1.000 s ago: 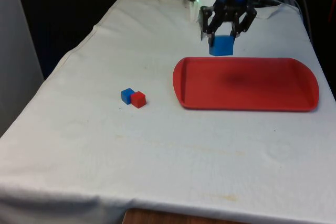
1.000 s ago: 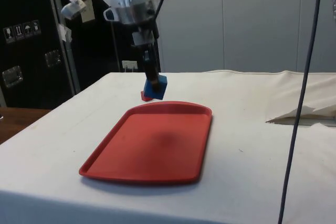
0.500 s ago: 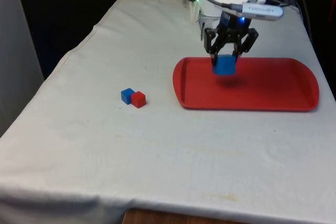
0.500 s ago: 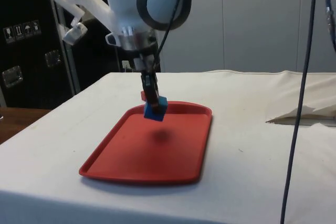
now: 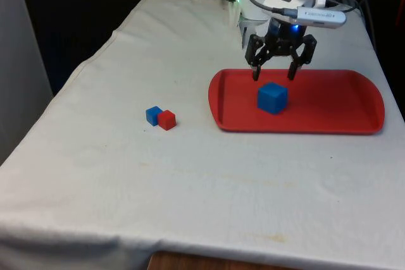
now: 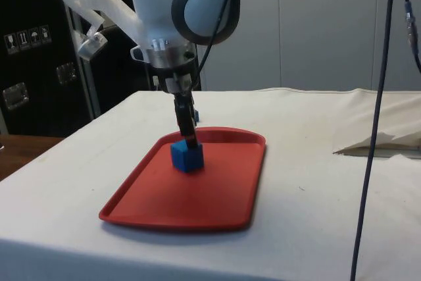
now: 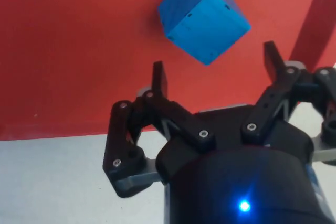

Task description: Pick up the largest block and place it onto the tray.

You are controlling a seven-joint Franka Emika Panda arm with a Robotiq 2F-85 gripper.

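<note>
The large blue block (image 5: 272, 97) (image 6: 187, 156) (image 7: 203, 18) rests on the red tray (image 5: 335, 109) (image 6: 197, 195) (image 7: 63, 51), in the tray's part nearer the front view's left. My gripper (image 5: 274, 76) (image 6: 190, 137) (image 7: 215, 69) hangs just above the block, open, with its fingers spread wider than the block and nothing between them. The block lies free of both fingers.
A small blue block (image 5: 153, 115) and a small red block (image 5: 166, 119) sit touching each other on the white cloth, well to the front view's left of the tray. A dark cable (image 6: 375, 129) hangs down at the side view's right.
The gripper carried the blue block from the tray's far edge over the tray, came down, then opened. The block now sits on the tray, released.
</note>
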